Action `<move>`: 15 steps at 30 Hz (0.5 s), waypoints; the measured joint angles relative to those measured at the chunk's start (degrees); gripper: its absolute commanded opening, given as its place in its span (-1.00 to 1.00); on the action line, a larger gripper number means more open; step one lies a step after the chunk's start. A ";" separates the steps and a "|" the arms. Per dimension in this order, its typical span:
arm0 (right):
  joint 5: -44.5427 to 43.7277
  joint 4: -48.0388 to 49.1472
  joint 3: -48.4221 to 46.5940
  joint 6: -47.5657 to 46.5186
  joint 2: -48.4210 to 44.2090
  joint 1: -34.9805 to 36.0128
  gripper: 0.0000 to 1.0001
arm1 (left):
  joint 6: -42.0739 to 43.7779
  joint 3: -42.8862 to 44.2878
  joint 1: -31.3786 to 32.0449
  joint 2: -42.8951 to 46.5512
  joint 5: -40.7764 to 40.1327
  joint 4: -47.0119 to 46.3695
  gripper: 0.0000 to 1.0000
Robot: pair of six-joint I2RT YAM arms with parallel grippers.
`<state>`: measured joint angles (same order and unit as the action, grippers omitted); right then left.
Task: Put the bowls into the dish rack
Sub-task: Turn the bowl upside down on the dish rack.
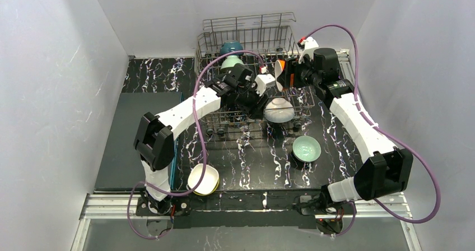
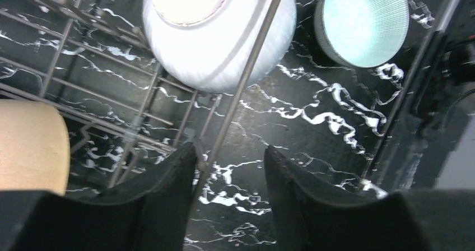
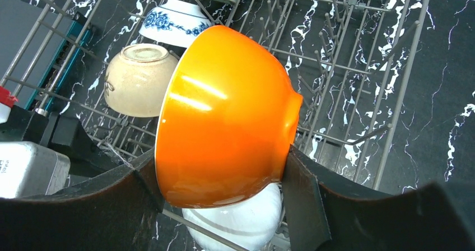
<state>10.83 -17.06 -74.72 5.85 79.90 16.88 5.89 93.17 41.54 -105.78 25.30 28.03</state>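
Holding the orange bowl (image 3: 224, 116): our right gripper (image 3: 219, 170) pinches it, one finger on either side, with the bowl tipped on its side above the dish rack (image 1: 246, 31).
Left gripper (image 2: 229, 153): we see its fingers (image 2: 168, 195) spread with nothing pinched. It hangs low over the rack's near side, and a rim wire runs between the fingers, along the left one.
White bowl (image 1: 279, 110): it lies upside down against the rack's near rim, towards the right corner, just beside our left gripper.
Mint bowl (image 1: 306, 148): it stands upright on the marble table (image 1: 252, 170), just outside the rack's near right corner, close to the white bowl but apart from it.
Yellow bowl (image 1: 203, 179): it sits on the table by our left arm's base, at the right edge of the dark mat (image 1: 131, 144), well apart from the rack.
Back left of the rack: a teal bowl (image 1: 231, 48) stands there with a pale green bowl (image 1: 231, 64) just in front of it.
Left part of the rack: a tan bowl (image 3: 140, 80) lies upside down, with a blue-flowered bowl (image 3: 176, 22) beside it.
Open room: to the right of the orange bowl, only marble shows through the tines (image 3: 347, 66). We also have a strip of table between the rack's near rim and our bases.
Edges: the rack's back wall stands tall and its sides are low. White walls (image 1: 50, 94) close in the table on the left, back and right.
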 measured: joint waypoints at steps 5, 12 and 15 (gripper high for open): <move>0.15 0.02 0.00 -1.53 0.00 0.00 -0.97 | 5.62 -0.70 -0.15 0.00 -2.56 -0.79 -1.00; 1.62 0.52 0.02 -3.67 0.00 0.00 -0.97 | 12.94 -2.36 0.35 1.49 -3.04 -1.22 -1.00; 2.60 1.14 0.02 -5.29 0.00 0.00 -0.97 | 14.67 -4.09 0.46 3.02 -3.96 -1.27 -1.00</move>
<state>13.43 -15.92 -74.70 0.56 79.90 16.88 20.56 89.08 42.00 -102.76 21.34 26.76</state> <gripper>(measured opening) 0.734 0.072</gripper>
